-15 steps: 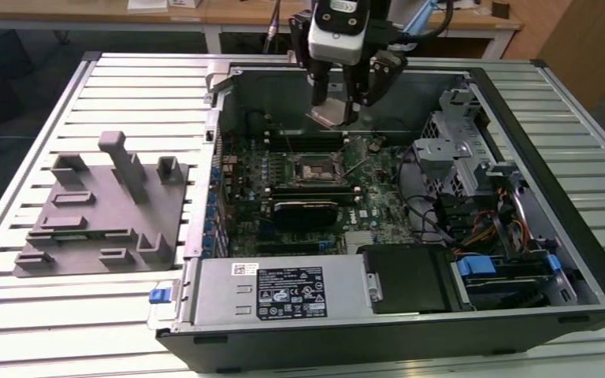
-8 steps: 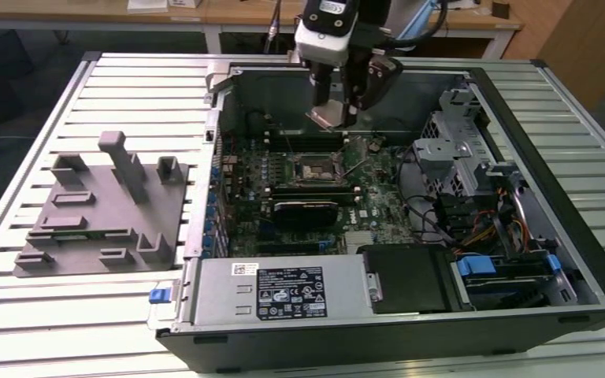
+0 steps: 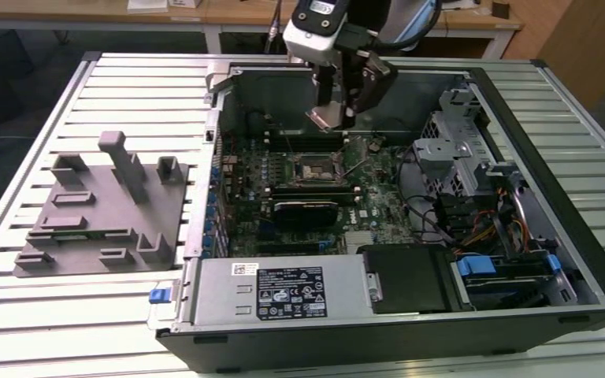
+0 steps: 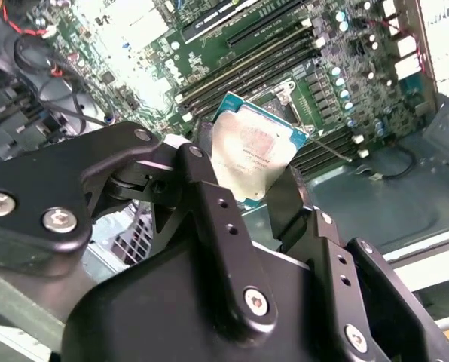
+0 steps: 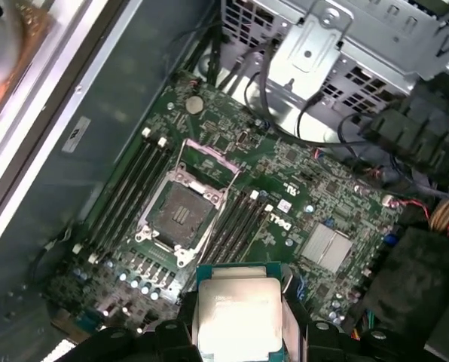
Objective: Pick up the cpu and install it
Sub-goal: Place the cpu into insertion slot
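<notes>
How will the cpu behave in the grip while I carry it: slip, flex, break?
Probably stiff: the cpu is a flat, metal-topped chip showing no bend in the gripper. Likely light, being thin. Held only by two opposite edges, it may slip or twist.

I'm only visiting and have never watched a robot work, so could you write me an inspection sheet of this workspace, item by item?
Surface: slatted metal table carrying an open computer case.
Job's things: the cpu is clamped in the hand, up above the motherboard; the socket looks bare.
Clutter: grey moulded fixture on the table, at the exterior view's left of the case.
Grippers: hand shut on the cpu's edges.
Cables: wire bundles inside the case, at the exterior view's right of the motherboard.
Surroundings: wooden desks behind the table.
</notes>
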`<state>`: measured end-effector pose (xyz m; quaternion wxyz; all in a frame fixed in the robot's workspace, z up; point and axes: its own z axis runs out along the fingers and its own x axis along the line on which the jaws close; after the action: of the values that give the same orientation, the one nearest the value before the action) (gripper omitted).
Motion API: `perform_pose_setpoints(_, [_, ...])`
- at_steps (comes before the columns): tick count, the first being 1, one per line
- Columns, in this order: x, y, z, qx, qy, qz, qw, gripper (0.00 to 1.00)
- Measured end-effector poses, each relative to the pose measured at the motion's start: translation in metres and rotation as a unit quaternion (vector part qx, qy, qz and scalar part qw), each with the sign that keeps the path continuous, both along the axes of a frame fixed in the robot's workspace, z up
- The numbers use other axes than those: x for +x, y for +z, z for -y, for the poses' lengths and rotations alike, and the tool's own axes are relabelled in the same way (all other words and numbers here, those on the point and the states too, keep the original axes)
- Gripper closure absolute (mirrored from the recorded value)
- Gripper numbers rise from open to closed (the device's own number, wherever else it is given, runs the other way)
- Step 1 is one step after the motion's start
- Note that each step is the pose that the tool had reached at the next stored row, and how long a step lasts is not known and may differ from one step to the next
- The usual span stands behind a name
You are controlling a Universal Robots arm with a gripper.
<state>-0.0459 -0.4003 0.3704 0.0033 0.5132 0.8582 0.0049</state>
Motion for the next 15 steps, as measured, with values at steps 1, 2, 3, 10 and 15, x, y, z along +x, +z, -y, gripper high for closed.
perform_pose_setpoints(1, [0.0000, -0.0003, 0.0000, 0.0000, -0.007, 0.0000, 1.0000, 0.47])
perform_pose_setpoints(2, [0.0000, -0.0005, -0.0001, 0.0000, -0.014, 0.0000, 0.9999, 0.47])
perform_pose_setpoints(3, [0.0000, -0.0007, -0.0001, -0.0001, -0.020, 0.0000, 0.9998, 0.47])
perform_pose_setpoints(10, [0.0000, -0.0023, -0.0006, -0.0002, -0.064, 0.0000, 0.9980, 0.47])
perform_pose_setpoints(15, [0.0000, -0.0034, -0.0010, -0.0004, -0.094, 0.0000, 0.9955, 0.47])
